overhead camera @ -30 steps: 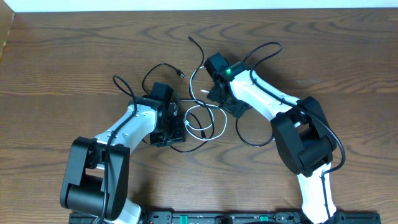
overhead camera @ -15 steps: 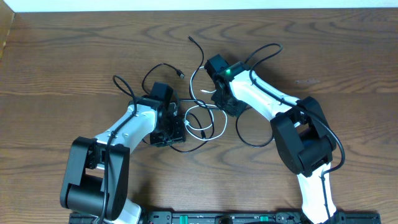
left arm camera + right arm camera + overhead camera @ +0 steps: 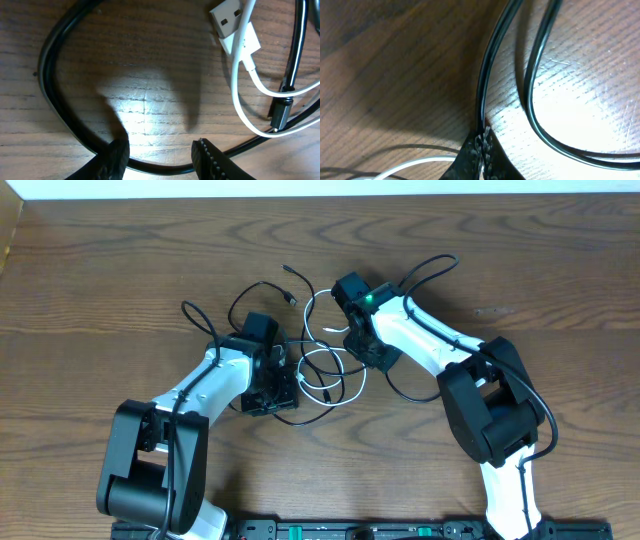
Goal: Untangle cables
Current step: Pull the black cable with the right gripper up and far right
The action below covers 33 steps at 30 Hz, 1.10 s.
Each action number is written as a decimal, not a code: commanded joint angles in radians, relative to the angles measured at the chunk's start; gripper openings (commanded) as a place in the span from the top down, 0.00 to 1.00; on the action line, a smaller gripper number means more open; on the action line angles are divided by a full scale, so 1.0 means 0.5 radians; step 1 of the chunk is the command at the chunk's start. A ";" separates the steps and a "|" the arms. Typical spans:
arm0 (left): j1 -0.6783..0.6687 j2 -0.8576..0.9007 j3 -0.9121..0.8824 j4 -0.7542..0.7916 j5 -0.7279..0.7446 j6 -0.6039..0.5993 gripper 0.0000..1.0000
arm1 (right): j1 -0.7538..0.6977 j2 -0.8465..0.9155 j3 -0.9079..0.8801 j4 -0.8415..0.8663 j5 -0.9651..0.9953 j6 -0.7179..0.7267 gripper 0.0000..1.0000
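The cables lie tangled mid-table: a white cable (image 3: 352, 385) in loops and thin black cables (image 3: 262, 286) around it. My right gripper (image 3: 372, 352) is shut on one black cable (image 3: 487, 75), which runs straight into its closed fingertips (image 3: 484, 142). A second black cable (image 3: 534, 115) curves beside it. My left gripper (image 3: 272, 395) stands open low over the wood, and a black cable (image 3: 155, 167) lies across the gap between its fingers (image 3: 117, 155) without being pinched. The white cable's USB plug (image 3: 227, 20) and a small black plug (image 3: 279, 112) lie just ahead of it.
The table (image 3: 120, 270) is brown wood with a pale wall along its far edge. The thick black arm cable (image 3: 425, 265) arches behind the right wrist. A dark rail (image 3: 340, 530) runs along the near edge between the arm bases.
My right gripper has closed onto the black cable and shifted slightly toward the near right. That cable's free end has slid left. The left arm has not moved.
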 commanded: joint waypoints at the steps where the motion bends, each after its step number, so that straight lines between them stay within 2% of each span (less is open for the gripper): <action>1: -0.005 0.014 -0.048 -0.006 -0.027 0.005 0.54 | 0.002 0.055 -0.057 -0.021 0.021 -0.237 0.99; 9: -0.005 0.014 -0.048 -0.005 -0.027 0.004 0.54 | -0.091 -0.110 0.191 -0.195 0.022 -0.934 0.99; 16: -0.005 0.014 -0.048 -0.005 -0.027 0.005 0.54 | -0.229 -0.485 0.420 -0.294 0.026 -1.340 0.99; 25: -0.005 0.014 -0.048 -0.005 -0.027 0.005 0.54 | -0.395 -1.067 0.445 -0.389 0.471 -1.450 0.99; 33: -0.005 0.014 -0.048 -0.005 -0.027 0.005 0.54 | -0.600 -1.358 0.445 -0.375 0.581 -1.521 0.99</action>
